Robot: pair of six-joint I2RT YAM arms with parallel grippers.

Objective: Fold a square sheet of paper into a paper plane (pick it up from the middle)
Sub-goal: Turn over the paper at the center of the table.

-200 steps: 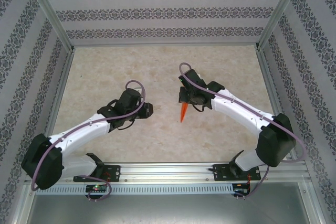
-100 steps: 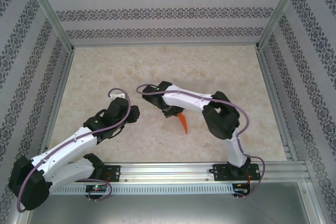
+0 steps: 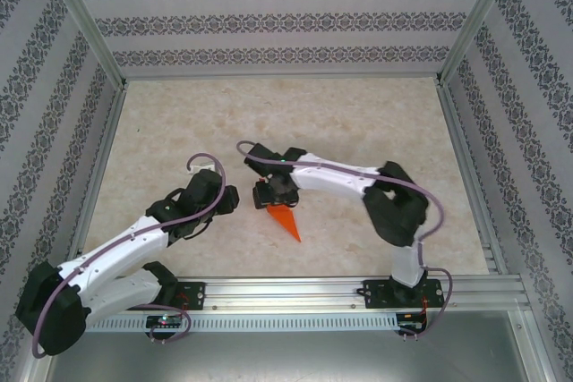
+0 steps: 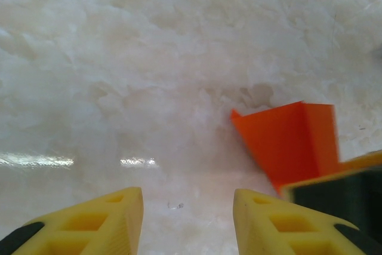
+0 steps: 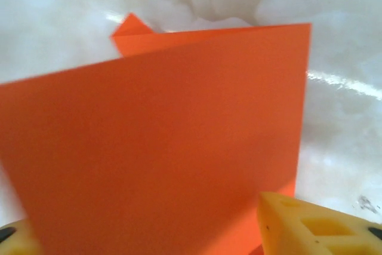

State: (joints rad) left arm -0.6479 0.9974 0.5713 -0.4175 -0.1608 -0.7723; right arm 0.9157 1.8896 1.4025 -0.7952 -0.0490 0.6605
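Observation:
The paper plane [image 3: 285,221] is a bright orange folded dart resting on the table, its point toward the near right. My right gripper [image 3: 269,196] stands right over its blunt end. In the right wrist view the orange paper plane [image 5: 167,135] rises between the yellow fingers [image 5: 310,225], which stand wide apart, so the right gripper [image 5: 140,219] is open. My left gripper [image 3: 231,199] sits just left of the plane. It is open [image 4: 186,198] with bare table between its fingers; the plane [image 4: 286,141] lies ahead to its right.
The marble-patterned table [image 3: 286,123] is fenced by aluminium posts and patterned walls on three sides. The two grippers are close together near the table's middle front. The right gripper's yellow and black finger [image 4: 340,186] intrudes at the right of the left wrist view.
The right arm swung its gripper left and toward the near edge with the plane, then its jaws opened and the plane now rests on the table. The left gripper drew back and opened a little.

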